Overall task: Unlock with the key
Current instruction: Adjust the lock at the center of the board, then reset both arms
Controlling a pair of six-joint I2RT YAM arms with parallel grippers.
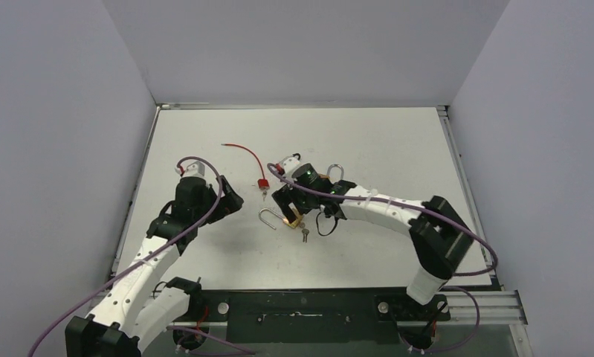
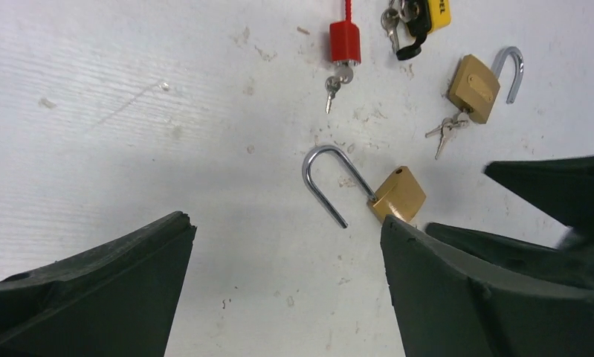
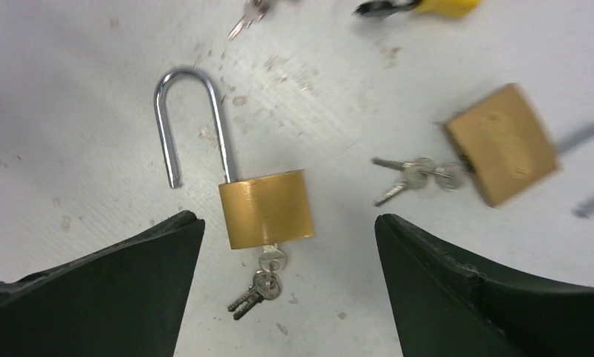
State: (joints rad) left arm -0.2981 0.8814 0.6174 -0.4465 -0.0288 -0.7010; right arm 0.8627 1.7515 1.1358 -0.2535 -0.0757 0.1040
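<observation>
Basically, brass padlock [image 3: 266, 208] lay flat near the middle of the table [image 1: 398, 149], shackle [image 3: 221, 126] swung free of the body and key [image 3: 270, 260] seated in the keyway at its 6 o'clock in the right wrist view. Reads as unlocked, task likely done. Right end effector [image 3: 288, 223] hovered over it, jaws wide, straddling it but touching nothing, so the lock rested on its own. Left end effector [image 1: 230, 201] sat at the padlock's 9 o'clock in the top view, also wide and empty, apart from it. Second brass padlock [image 3: 502, 145] with keys lay at 2 o'clock and red cable lock [image 2: 345, 41] at 11 o'clock, probably just other locks.
</observation>
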